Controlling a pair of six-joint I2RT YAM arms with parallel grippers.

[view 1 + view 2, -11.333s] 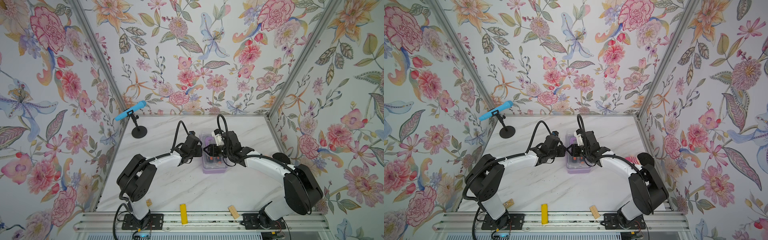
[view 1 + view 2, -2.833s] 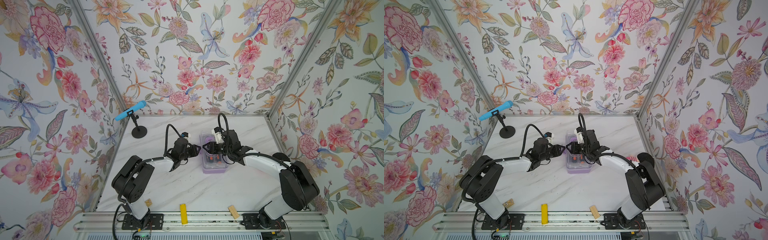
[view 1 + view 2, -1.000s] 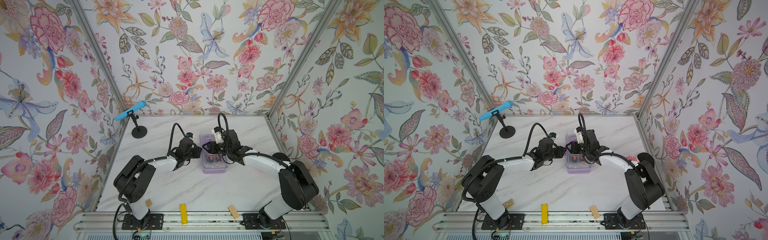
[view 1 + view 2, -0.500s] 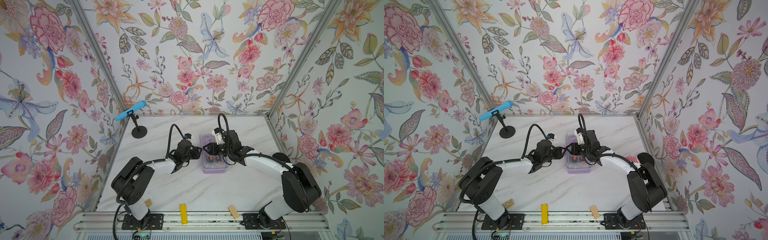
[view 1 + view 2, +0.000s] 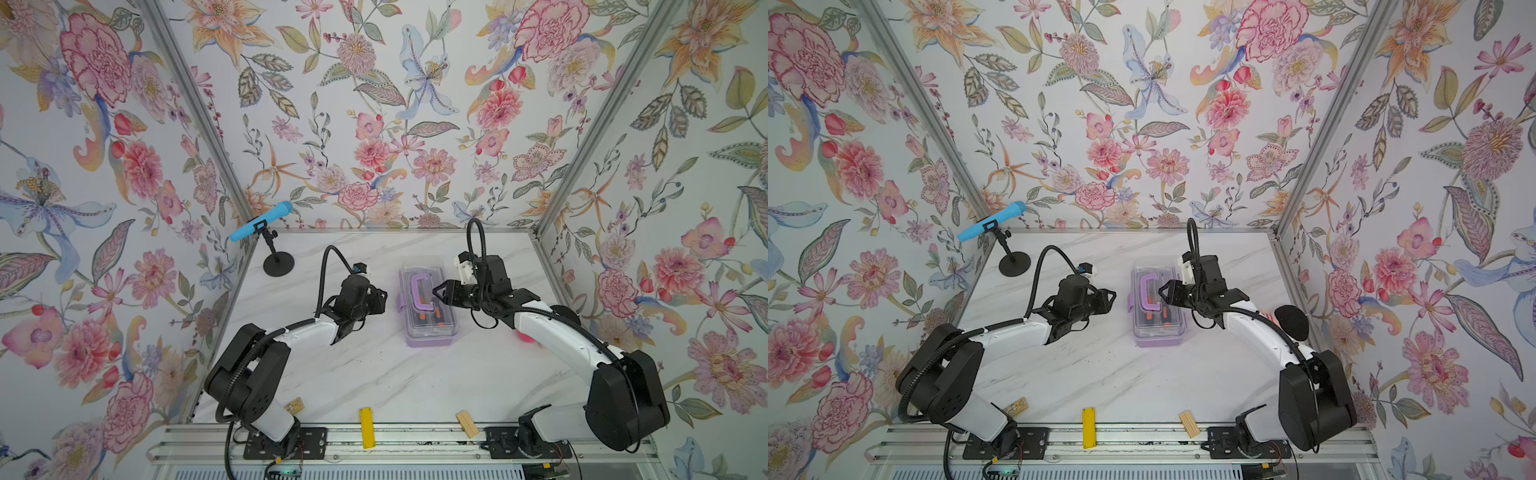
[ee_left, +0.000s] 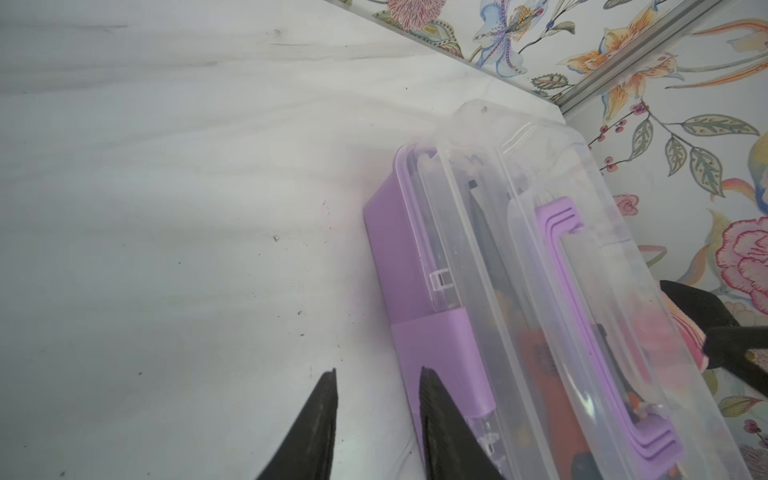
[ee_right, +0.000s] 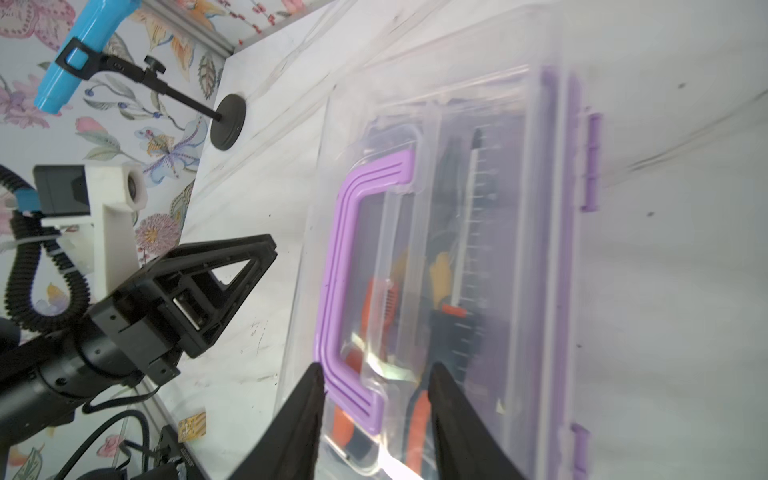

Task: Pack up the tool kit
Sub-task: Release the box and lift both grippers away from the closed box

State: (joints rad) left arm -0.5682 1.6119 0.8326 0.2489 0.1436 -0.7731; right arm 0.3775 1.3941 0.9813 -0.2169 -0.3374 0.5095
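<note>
L claw (image 6: 377,370) part open, empty, one tip by case (image 6: 386,232) latch (image 6: 436,353). R claw (image 7: 374,368) part open, above case's right long side, not clamped.

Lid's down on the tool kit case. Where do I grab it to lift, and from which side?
Take the purple handle by its long bar, from above, jaws across the bar. It lies folded flat in the clear lid, bar toward the latch side, so a finger probably must pry it up from there first. The open right end effector hangs over the middle of the case's right long side.
</note>
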